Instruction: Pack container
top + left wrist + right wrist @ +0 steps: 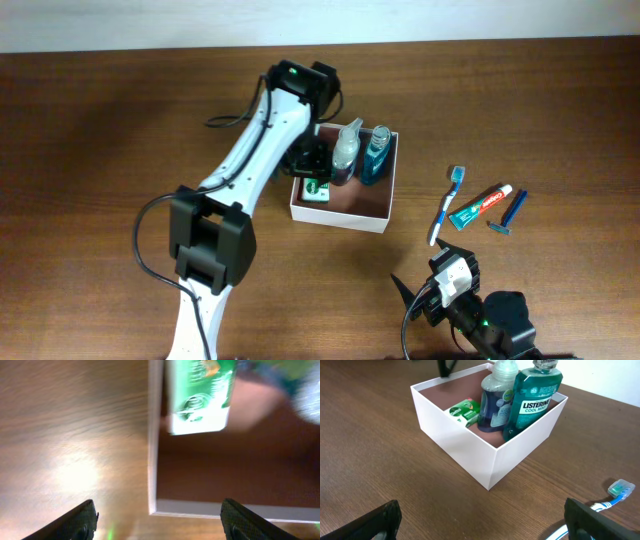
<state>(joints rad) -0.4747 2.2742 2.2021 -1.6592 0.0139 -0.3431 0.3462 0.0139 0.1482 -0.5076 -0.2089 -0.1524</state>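
The container is a square white-walled box with a reddish-brown inside, at the table's middle. In it are a green soap box, a clear bottle of blue liquid and a teal Listerine bottle. My left gripper hangs open and empty over the container's left wall. In the left wrist view its jaws straddle the wall's corner, below the soap box. My right gripper is open and empty over bare table, facing the container from the front right.
To the right of the container lie a blue-and-white toothbrush, a toothpaste tube and a blue razor. The toothbrush head also shows in the right wrist view. The left arm's cable loops over the table.
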